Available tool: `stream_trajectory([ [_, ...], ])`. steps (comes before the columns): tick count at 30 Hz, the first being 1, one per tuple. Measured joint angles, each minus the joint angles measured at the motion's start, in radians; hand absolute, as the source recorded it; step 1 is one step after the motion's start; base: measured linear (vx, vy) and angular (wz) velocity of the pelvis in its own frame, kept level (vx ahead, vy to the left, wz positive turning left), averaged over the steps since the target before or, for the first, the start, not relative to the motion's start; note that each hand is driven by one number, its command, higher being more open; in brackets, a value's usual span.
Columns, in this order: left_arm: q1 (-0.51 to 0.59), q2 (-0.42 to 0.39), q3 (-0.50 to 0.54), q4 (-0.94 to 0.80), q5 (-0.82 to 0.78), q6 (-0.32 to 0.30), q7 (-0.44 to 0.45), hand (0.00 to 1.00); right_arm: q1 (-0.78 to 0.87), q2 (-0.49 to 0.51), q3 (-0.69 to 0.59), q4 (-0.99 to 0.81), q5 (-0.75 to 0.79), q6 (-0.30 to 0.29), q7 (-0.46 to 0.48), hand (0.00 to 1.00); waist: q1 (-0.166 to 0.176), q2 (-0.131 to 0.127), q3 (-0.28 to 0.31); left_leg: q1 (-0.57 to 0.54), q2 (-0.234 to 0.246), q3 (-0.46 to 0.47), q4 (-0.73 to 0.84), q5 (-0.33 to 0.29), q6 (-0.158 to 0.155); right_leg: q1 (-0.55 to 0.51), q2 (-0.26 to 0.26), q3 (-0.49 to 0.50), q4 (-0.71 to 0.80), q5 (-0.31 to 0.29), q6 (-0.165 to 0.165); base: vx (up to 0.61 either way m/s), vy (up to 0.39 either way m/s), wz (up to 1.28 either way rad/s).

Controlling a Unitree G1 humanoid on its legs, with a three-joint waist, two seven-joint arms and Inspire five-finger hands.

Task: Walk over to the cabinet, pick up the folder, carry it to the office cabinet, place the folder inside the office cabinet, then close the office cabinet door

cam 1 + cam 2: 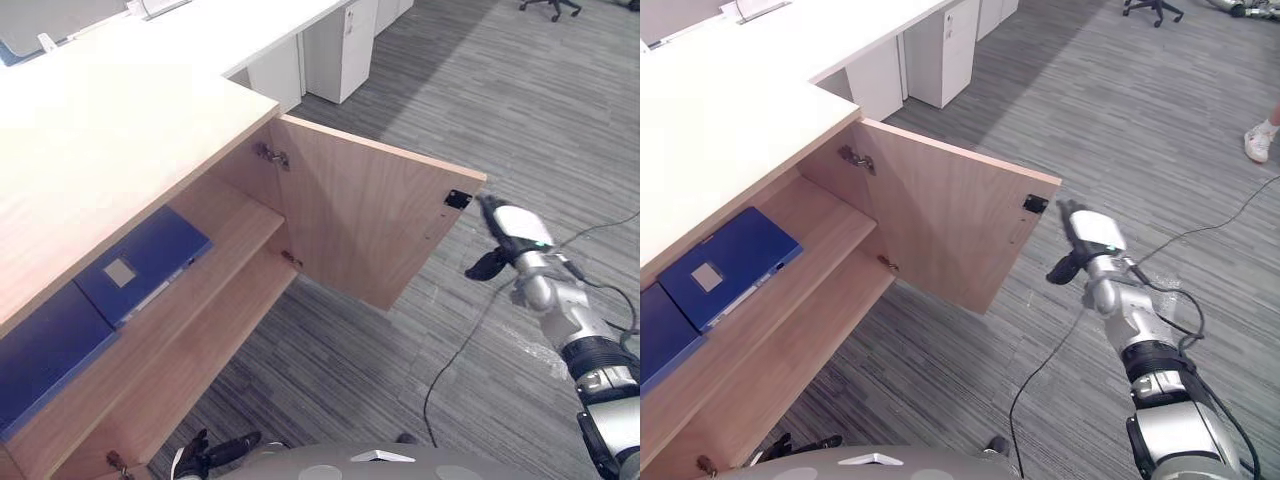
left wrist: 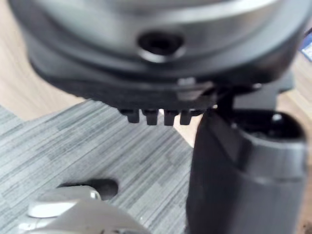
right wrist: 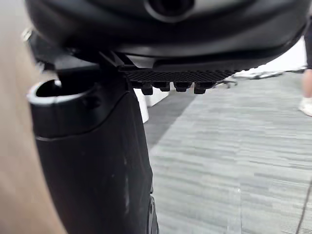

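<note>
Left eye view: two blue folders (image 1: pixel 145 262) (image 1: pixel 40 355) on one shelf (image 1: pixel 240 225); right hand (image 1: pixel 510 232), fingers (image 1: pixel 490 208) straight, beside one open door (image 1: pixel 360 220).

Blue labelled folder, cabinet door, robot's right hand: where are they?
blue labelled folder (image 1: pixel 160 250): left eye view, on its cover, lying on the upper shelf.
cabinet door (image 1: pixel 360 220): left eye view, on its inner face.
right hand (image 1: pixel 514 229): left eye view, on its back.
</note>
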Motion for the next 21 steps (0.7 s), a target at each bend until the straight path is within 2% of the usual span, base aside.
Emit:
stream_trajectory([
  [4,0.000,0.002,-0.006,0.000,0.009,-0.017,0.000,1.00,-0.063,-0.018,0.101,0.061,-0.041,0.007,0.025,1.00,0.002,0.007,0.013,-0.038,-0.001,-0.012,0.103,-0.002,-0.003,0.012,-0.015,0.000,-0.001,0.042,-0.013,-0.01,0.028,0.03],
  [5,-0.002,0.003,-0.002,-0.006,0.008,-0.023,0.000,1.00,-0.088,-0.026,0.126,0.070,-0.059,0.012,0.034,1.00,0.003,-0.013,0.029,-0.096,0.000,-0.015,0.205,-0.024,-0.006,0.013,-0.038,0.002,0.000,0.060,-0.018,-0.04,0.102,0.01],
  [7,-0.002,-0.002,-0.027,-0.020,0.014,-0.039,-0.004,1.00,-0.121,-0.089,0.169,0.075,-0.079,0.018,0.041,1.00,0.005,0.028,0.029,-0.085,0.009,-0.030,0.033,0.015,0.017,0.019,-0.024,0.002,-0.003,0.060,-0.017,-0.05,0.114,-0.02],
  [8,-0.002,0.001,-0.038,-0.021,0.016,-0.039,-0.006,1.00,-0.140,-0.098,0.175,0.079,-0.080,0.024,0.041,1.00,0.009,0.027,0.029,-0.064,-0.009,-0.027,-0.001,0.020,0.025,0.006,-0.034,-0.001,-0.005,0.062,-0.007,-0.02,0.092,-0.21],
  [9,-0.002,0.008,-0.037,-0.019,0.015,-0.039,-0.006,1.00,-0.154,-0.089,0.174,0.089,-0.080,0.023,0.041,1.00,0.008,0.016,0.038,-0.067,-0.015,-0.022,0.006,0.021,0.025,-0.001,-0.042,0.000,-0.005,0.074,0.009,-0.02,0.083,-0.23],
  [12,-0.002,0.020,-0.034,-0.018,0.013,-0.039,-0.004,1.00,-0.155,-0.078,0.172,0.096,-0.077,0.024,0.041,1.00,0.007,0.004,0.044,-0.066,-0.011,-0.025,0.016,0.021,0.025,0.002,-0.039,0.000,0.000,0.082,0.003,-0.01,0.008,-0.04],
  [16,-0.002,0.014,-0.025,-0.013,0.014,-0.040,0.008,1.00,-0.155,-0.036,0.102,0.070,-0.052,0.032,0.029,1.00,-0.003,0.010,0.043,-0.065,0.003,-0.025,0.012,0.021,0.025,0.003,-0.025,0.000,-0.004,0.082,0.003,-0.03,-0.046,-0.02],
  [21,-0.003,-0.005,0.005,0.002,0.019,-0.039,0.018,1.00,-0.141,0.046,-0.060,-0.076,0.057,0.089,-0.065,1.00,-0.023,0.023,0.046,-0.051,0.004,-0.022,0.000,0.026,0.023,0.005,-0.022,0.003,-0.006,0.082,0.003,-0.06,-0.037,-0.07],
])
